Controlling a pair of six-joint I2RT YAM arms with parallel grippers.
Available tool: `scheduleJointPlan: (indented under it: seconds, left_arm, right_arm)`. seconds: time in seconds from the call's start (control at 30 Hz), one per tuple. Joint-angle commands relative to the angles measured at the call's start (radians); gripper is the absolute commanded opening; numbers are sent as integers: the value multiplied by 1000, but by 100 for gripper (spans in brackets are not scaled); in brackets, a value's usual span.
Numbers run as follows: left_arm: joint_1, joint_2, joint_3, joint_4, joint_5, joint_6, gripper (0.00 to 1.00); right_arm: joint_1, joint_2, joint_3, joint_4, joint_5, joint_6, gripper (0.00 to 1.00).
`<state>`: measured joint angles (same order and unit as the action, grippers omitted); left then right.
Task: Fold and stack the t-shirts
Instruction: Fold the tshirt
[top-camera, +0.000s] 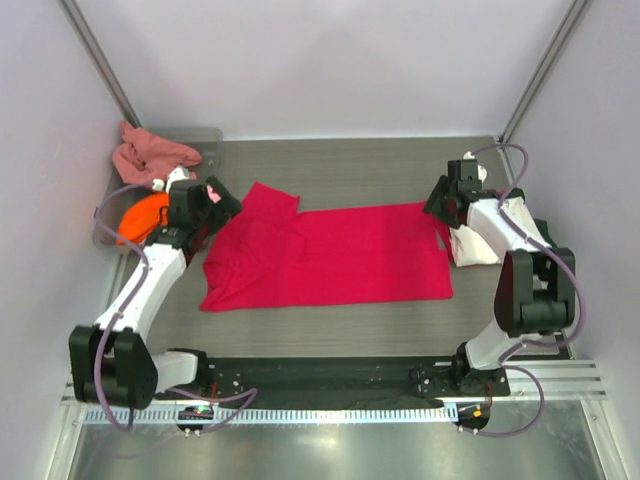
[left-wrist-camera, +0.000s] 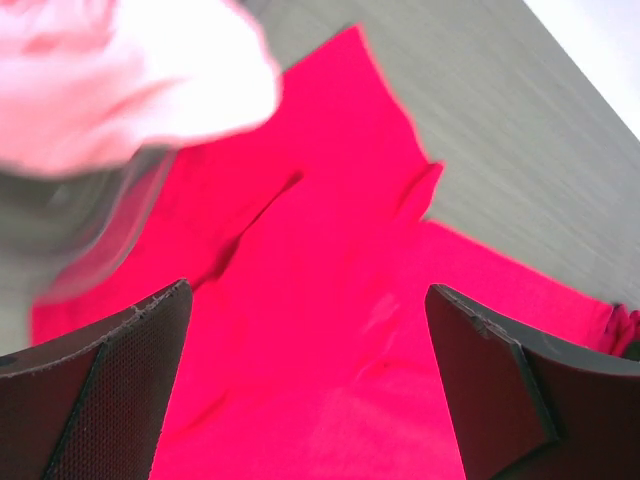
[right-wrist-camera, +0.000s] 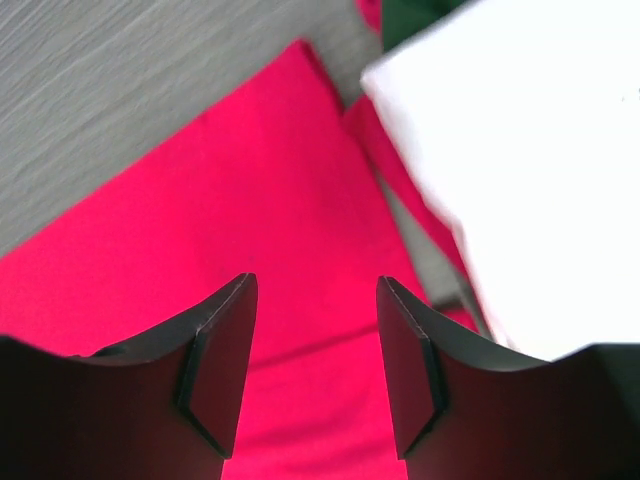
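A crimson-red t-shirt (top-camera: 330, 255) lies spread flat across the middle of the table, collar end to the left. It fills the left wrist view (left-wrist-camera: 330, 330) and the right wrist view (right-wrist-camera: 250, 200). My left gripper (top-camera: 222, 197) is open and empty above the shirt's left sleeve end. My right gripper (top-camera: 437, 200) is open and empty above the shirt's far right corner. A folded cream shirt (top-camera: 482, 238) lies at the right, showing white in the right wrist view (right-wrist-camera: 520, 170). A salmon-pink shirt (top-camera: 148, 153) and an orange one (top-camera: 143, 215) sit in the bin.
A clear grey plastic bin (top-camera: 205, 140) stands at the far left, its rim next to my left arm. A bit of dark green cloth (right-wrist-camera: 410, 15) shows beyond the cream shirt. Grey walls and metal posts close in the table.
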<state>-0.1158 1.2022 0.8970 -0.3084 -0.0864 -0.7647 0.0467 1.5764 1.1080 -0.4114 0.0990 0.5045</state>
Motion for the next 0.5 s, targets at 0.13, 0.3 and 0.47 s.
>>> scheduleJointPlan:
  seconds: [0.13, 0.3, 0.47]
  left_arm:
    - [-21, 313, 253, 138, 37, 76, 97]
    - [-22, 479, 391, 150, 13, 93, 96]
    - [-22, 637, 523, 149, 13, 102, 95]
  right_arm:
    - [-4, 244, 238, 34, 77, -35, 55]
    - [-2, 367, 331, 34, 96, -57, 56]
    - [-4, 482, 432, 36, 108, -70, 56]
